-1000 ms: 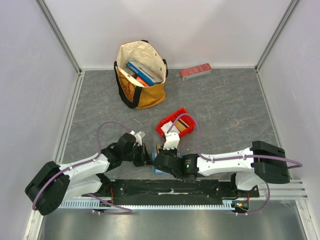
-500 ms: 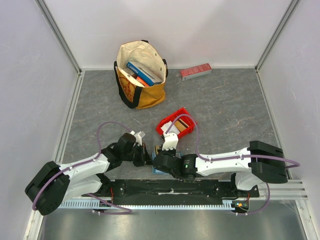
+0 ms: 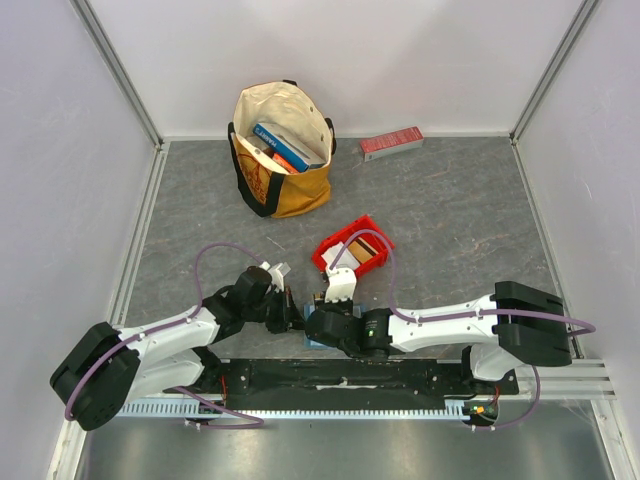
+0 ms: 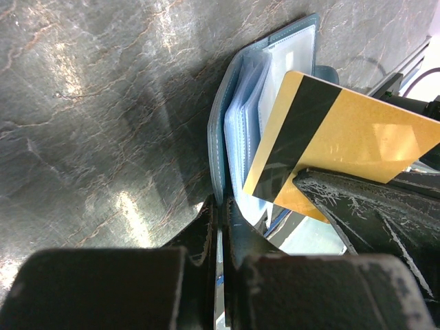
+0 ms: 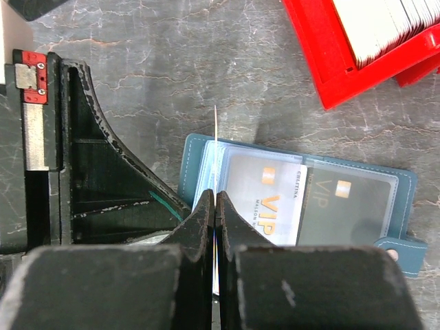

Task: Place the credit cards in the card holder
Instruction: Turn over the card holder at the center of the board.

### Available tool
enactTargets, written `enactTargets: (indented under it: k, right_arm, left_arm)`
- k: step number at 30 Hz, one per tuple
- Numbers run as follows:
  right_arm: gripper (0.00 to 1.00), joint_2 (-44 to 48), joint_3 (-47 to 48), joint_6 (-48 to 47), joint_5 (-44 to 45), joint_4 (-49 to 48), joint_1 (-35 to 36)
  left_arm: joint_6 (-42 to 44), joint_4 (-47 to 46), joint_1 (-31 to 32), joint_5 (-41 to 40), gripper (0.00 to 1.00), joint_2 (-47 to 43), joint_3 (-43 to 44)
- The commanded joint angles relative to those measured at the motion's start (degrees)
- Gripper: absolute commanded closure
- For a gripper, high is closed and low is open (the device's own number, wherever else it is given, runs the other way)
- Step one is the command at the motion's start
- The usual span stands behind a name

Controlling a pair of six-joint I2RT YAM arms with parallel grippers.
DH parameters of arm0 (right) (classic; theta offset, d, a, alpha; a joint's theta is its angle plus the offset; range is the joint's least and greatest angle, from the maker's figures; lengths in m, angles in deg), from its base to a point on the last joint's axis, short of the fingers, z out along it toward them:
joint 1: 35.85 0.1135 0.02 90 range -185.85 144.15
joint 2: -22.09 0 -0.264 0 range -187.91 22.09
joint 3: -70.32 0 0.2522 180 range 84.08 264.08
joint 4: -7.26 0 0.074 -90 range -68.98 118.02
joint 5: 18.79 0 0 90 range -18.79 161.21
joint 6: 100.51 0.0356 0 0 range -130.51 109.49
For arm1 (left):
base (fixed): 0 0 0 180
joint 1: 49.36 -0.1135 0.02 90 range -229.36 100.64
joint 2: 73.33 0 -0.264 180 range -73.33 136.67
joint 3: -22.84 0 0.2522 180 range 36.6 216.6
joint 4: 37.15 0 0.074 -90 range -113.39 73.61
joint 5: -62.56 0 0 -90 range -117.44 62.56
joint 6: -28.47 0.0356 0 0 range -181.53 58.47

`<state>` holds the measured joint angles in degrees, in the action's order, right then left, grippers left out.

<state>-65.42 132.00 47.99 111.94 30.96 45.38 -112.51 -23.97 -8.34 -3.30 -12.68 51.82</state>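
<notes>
The teal card holder (image 5: 404, 184) lies open on the grey table, with a white VIP card (image 5: 269, 198) and a dark VIP card (image 5: 347, 206) in its clear slots. My left gripper (image 4: 221, 203) is shut on the edge of the holder's teal cover (image 4: 218, 137). My right gripper (image 5: 216, 196) is shut on a tan-gold card with a black stripe (image 4: 357, 141), held on edge over the holder's left pockets. In the right wrist view this card shows as a thin line (image 5: 216, 137). In the top view both grippers (image 3: 290, 312) (image 3: 318, 322) meet above the holder.
A red bin (image 3: 330, 247) holding several more cards sits just behind the grippers and shows in the right wrist view (image 5: 323, 62). A tan tote bag (image 3: 282, 150) with books and a long red box (image 3: 391, 143) stand at the back.
My right arm has held almost still with the card. The left arm and the holder have stayed in place.
</notes>
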Motion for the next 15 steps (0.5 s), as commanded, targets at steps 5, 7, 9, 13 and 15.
enactTargets:
  k: [5,7,9,13,15]
  right_arm:
    - [1.0,2.4,0.2,0.2,2.3,2.5,-0.1]
    - [1.0,3.4,-0.2,0.4,2.4,2.5,-0.1]
    - [1.0,4.1,-0.6,0.6,2.6,2.5,-0.1]
    - [1.0,5.1,-1.2,0.5,2.6,2.5,-0.1]
    - [1.0,5.8,-1.5,0.5,2.6,2.5,-0.1]
  left_arm:
    - [-0.3,-1.3,0.2,0.7,0.98,0.1,-0.1]
    - [-0.3,-1.3,0.3,0.7,0.98,0.4,-0.1]
    - [-0.2,-1.4,0.2,0.7,0.98,0.7,-0.1]
    - [-0.2,-1.4,0.2,0.9,0.98,0.7,-0.2]
    - [-0.2,-1.5,0.2,0.8,0.98,0.7,-0.2]
